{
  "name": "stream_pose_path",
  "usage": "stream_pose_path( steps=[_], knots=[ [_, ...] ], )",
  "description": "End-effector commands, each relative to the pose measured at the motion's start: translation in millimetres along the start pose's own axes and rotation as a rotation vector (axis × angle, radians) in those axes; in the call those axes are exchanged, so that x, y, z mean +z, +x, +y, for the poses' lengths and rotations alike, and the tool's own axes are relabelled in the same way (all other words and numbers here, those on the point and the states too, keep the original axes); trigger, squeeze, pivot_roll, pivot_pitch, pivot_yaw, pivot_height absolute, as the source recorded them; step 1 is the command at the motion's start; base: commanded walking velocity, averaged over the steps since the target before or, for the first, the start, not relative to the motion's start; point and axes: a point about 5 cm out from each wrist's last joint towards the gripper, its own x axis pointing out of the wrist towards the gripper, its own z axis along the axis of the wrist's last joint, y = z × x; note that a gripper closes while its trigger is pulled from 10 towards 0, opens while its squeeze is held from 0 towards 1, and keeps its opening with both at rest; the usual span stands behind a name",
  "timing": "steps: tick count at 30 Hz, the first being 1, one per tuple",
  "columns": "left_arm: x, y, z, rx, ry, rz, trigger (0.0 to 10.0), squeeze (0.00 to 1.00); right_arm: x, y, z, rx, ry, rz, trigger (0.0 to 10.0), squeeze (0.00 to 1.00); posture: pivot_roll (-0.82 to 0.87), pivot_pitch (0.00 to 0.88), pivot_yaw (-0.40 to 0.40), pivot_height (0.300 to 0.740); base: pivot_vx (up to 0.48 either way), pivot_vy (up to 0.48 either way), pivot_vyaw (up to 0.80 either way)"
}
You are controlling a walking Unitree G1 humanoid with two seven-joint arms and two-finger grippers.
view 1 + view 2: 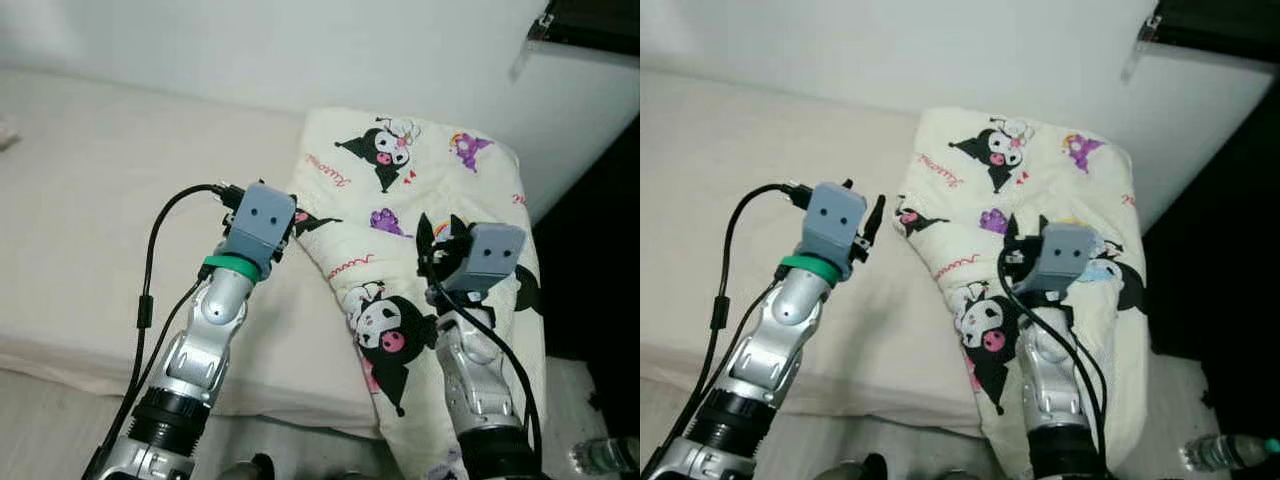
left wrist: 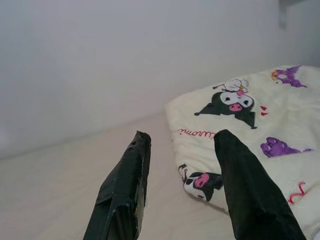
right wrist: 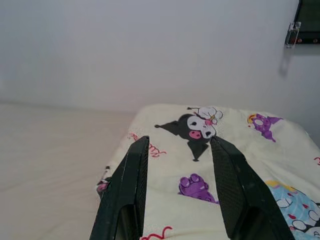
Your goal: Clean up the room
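So far the blanket [image 1: 420, 230] is only half dealt with, by my reckoning. It is a cream one printed with cartoon figures, roughly folded, lying on the bed [image 1: 90, 200] at the end nearest the wall [image 1: 250, 40], with its lower part drooping over the mattress edge toward the floor. The folds look loose and one corner sticks out toward the left arm, so I would call it bunched rather than tidy.

Both arms are raised over it. The left gripper [image 2: 180, 185] sits just beside that stray corner, its two black fingers spread apart with nothing between them. The right gripper [image 3: 177, 190] hovers above the middle of the blanket, fingers likewise parted and empty.

Still to do, I'd guess: take hold of the blanket, pull the hanging part up and square it on the bed. Down on the floor at the right lies what looks like a clear bottle [image 1: 605, 455], which probably also wants picking up. A dark shelf [image 1: 590, 25] juts from the wall above.
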Motion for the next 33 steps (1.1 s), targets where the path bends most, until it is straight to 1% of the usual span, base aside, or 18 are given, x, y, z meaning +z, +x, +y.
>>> stream_pose_path(
  steps=[1,2,4,10,17,33],
  knots=[
    [-8,-4.7,-7.4,-0.048,-0.006,0.030,10.0,0.00,-8,-5.7,-5.9,-0.028,0.008,0.039,10.0,0.00,-0.08,0.050,0.044,0.740,0.000,0.000,0.00],
    [-11,-7.2,-10.4,-0.075,-0.008,0.043,10.0,0.00,-9,-6.4,-7.6,-0.044,0.020,0.045,10.0,0.00,-0.08,0.052,0.044,0.740,0.000,0.000,0.00],
    [-11,-7.2,-10.4,-0.075,-0.008,0.043,10.0,0.00,-9,-6.4,-7.6,-0.044,0.020,0.045,10.0,0.00,-0.08,0.052,0.044,0.740,0.000,0.000,0.00],
    [-21,-13.3,-16.6,-0.131,0.002,0.075,10.0,0.00,-12,-8.9,-12.6,-0.078,0.002,0.056,10.0,0.00,-0.09,0.056,0.053,0.735,0.000,0.000,0.00],
    [-23,-14.4,-16.0,-0.139,0.010,0.080,10.0,0.00,-12,-10.0,-13.7,-0.083,-0.004,0.057,10.0,0.00,-0.09,0.056,0.053,0.720,0.000,0.000,0.00],
    [-21,-14.2,-17.0,-0.138,0.009,0.073,10.0,0.00,-11,-10.0,-13.5,-0.077,-0.010,0.050,10.0,0.00,-0.09,0.054,0.054,0.660,0.000,0.000,0.00]
  ],
)
